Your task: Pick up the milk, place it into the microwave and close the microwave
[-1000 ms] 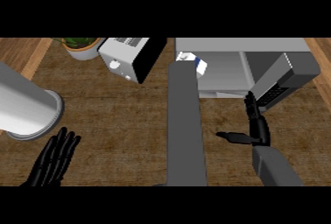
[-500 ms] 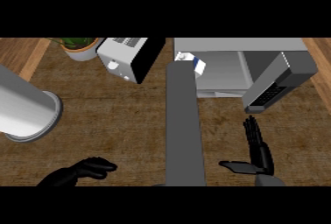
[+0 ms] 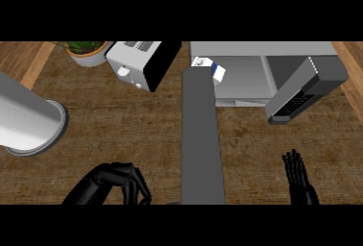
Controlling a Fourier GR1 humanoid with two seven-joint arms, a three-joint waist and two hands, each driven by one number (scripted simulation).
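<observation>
Milk carton (image 3: pixel 209 67) sits inside the microwave (image 3: pixel 241 77), placing looks done. Microwave door (image 3: pixel 305 91) hangs open, closing remains. Right hand (image 3: pixel 300 180) below the door, fingers straight, empty. Left hand (image 3: pixel 117 180) clenched, empty.

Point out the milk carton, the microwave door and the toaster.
milk carton (image 3: pixel 210 67): head view, on its white and blue top, just inside the microwave's opening.
microwave door (image 3: pixel 303 94): head view, on the open door's dark inner face.
toaster (image 3: pixel 131 63): head view, on its white top.
</observation>
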